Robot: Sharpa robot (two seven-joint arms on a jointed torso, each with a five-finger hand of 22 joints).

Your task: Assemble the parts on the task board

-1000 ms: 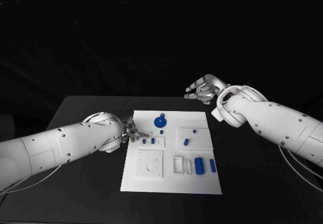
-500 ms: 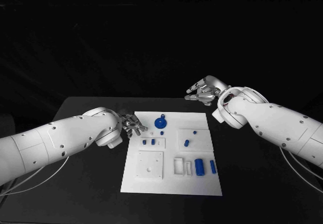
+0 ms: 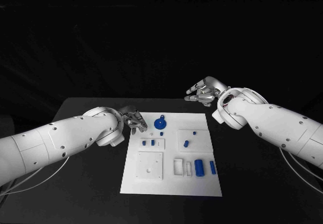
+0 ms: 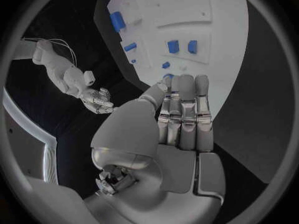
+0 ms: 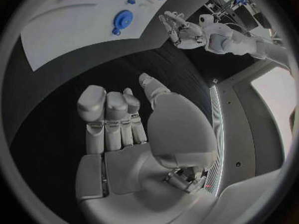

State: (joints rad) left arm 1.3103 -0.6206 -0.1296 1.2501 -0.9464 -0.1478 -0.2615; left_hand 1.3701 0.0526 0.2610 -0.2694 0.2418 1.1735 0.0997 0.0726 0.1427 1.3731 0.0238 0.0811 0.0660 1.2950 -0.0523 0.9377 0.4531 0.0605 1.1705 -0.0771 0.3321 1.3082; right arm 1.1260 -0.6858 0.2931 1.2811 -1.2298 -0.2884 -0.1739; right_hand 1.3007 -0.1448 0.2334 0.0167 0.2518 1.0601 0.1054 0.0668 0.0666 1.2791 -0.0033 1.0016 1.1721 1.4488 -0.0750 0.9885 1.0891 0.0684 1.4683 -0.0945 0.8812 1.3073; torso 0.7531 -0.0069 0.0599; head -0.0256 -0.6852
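A matte black table (image 3: 87, 154) sits before me against a dark backdrop, and the flat white task board (image 3: 172, 184) lies in its middle. From my head I see smooth blue parts on it: a round disc with a small knob (image 3: 160, 122) near the far edge, small pegs around two raised square plates, and two cylinders lying flat beside a slotted white block at the near right. My left hand (image 3: 133, 120), silver and jointed, hovers at the board's far left corner, fingers apart, holding nothing. A second ago it was a little nearer me along that left edge, by the small pegs; it has since shifted toward the far corner. My right hand (image 3: 203, 92) hangs beyond the board's far right corner, fingers loosely spread and empty, about where it was.

From my left wrist, my palm and straight fingers (image 4: 185, 109) point at the board (image 4: 224, 45), with blue blocks (image 4: 173, 46) ahead and my right hand (image 4: 96, 98) off over the dark table.

From my right wrist, my fingers (image 5: 106, 114) are extended over black tabletop, the board (image 5: 62, 30) and blue disc (image 5: 122, 19) lie ahead, and my left hand (image 5: 177, 29) is open beside its edge.
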